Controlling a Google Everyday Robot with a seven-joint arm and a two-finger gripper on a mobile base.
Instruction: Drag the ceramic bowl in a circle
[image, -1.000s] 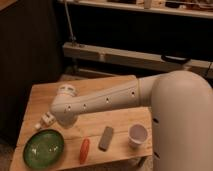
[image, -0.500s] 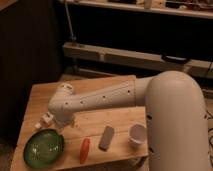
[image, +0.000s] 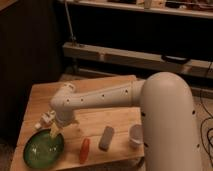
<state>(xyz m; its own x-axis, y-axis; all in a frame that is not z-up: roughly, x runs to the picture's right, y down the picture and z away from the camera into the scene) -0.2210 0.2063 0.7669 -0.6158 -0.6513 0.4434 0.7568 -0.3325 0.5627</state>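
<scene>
Table (image: 117, 116), wooden, low. Near-left corner: ceramic bowl (image: 42, 150), glossy green, upright. Right of it along the front: red oblong item (image: 85, 150), grey block (image: 106, 138), white cup (image: 135, 135), all apart from one another. Just beyond, the gripper (image: 54, 130) sits at the bowl's far-right rim, reaching down over the edge; its jaws are wide open. White arm (image: 100, 99) runs right across the table to a bulky rounded body (image: 167, 125). Behind, dark shelving (image: 125, 55).
</scene>
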